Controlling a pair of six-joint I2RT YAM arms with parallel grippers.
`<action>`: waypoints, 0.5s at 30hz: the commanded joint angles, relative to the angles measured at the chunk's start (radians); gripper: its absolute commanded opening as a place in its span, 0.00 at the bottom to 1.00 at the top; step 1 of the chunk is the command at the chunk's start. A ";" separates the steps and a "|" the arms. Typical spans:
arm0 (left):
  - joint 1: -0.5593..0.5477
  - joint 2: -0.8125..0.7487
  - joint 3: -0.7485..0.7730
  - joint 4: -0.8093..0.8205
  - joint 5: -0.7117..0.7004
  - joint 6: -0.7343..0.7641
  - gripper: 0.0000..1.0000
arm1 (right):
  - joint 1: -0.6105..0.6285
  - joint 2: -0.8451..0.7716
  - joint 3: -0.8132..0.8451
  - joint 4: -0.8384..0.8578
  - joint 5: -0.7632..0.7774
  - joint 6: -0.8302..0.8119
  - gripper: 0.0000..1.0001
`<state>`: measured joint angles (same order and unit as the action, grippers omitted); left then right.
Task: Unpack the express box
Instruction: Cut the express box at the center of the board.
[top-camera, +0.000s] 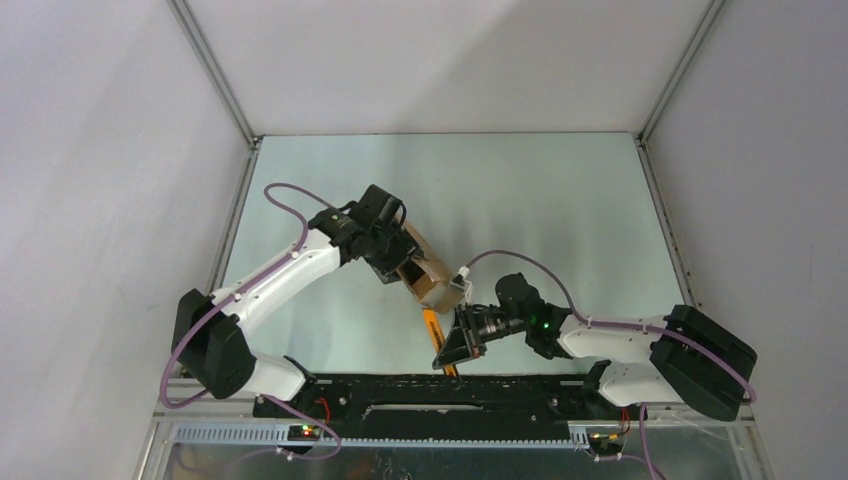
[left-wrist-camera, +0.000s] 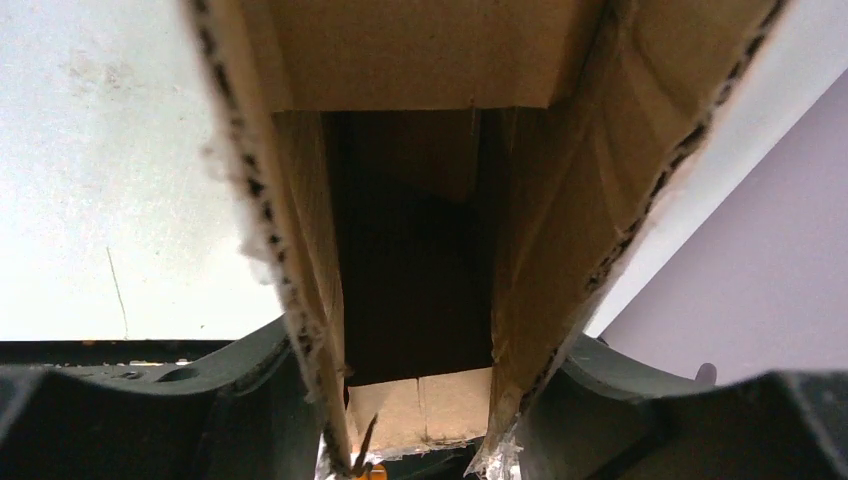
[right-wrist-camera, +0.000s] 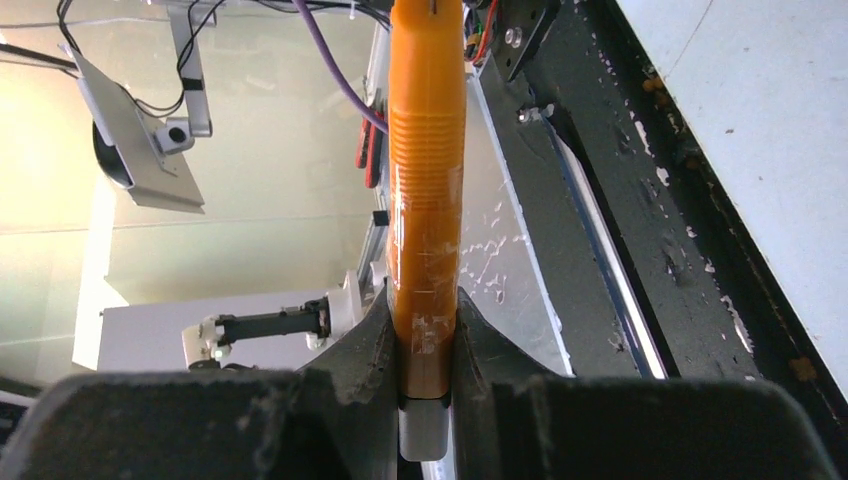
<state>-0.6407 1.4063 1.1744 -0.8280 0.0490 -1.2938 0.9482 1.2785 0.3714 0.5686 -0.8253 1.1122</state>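
Note:
The express box (top-camera: 428, 276), a small brown cardboard parcel, is held off the table just left of centre. My left gripper (top-camera: 405, 266) is shut on it. The left wrist view looks straight into the box (left-wrist-camera: 590, 150): torn flaps spread apart, the inside dark, and a dark finger (left-wrist-camera: 240, 400) pressed against each side wall around the left gripper (left-wrist-camera: 420, 400). Just below and to the right of the box, my right gripper (top-camera: 456, 336) is shut on a slim orange utility knife (top-camera: 432, 322). In the right wrist view the knife (right-wrist-camera: 425, 150) runs up from the right gripper (right-wrist-camera: 428, 335).
The arms' black base rail (top-camera: 430, 392) runs along the near table edge. White enclosure walls with metal corner posts (top-camera: 215, 75) close in the left, back and right sides. A camera on a metal bracket (right-wrist-camera: 130, 140) shows beyond the knife.

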 joint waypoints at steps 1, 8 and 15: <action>-0.002 -0.012 0.035 -0.017 0.006 0.000 0.39 | -0.032 -0.075 0.037 -0.049 0.019 -0.047 0.00; -0.002 -0.011 0.096 -0.033 -0.017 0.067 0.69 | -0.058 -0.231 0.048 -0.300 0.103 -0.152 0.00; 0.012 0.026 0.235 -0.083 -0.031 0.156 0.96 | -0.075 -0.428 0.099 -0.663 0.260 -0.259 0.00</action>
<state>-0.6376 1.4250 1.2976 -0.8909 0.0372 -1.2129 0.8867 0.9482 0.3916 0.1612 -0.6853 0.9493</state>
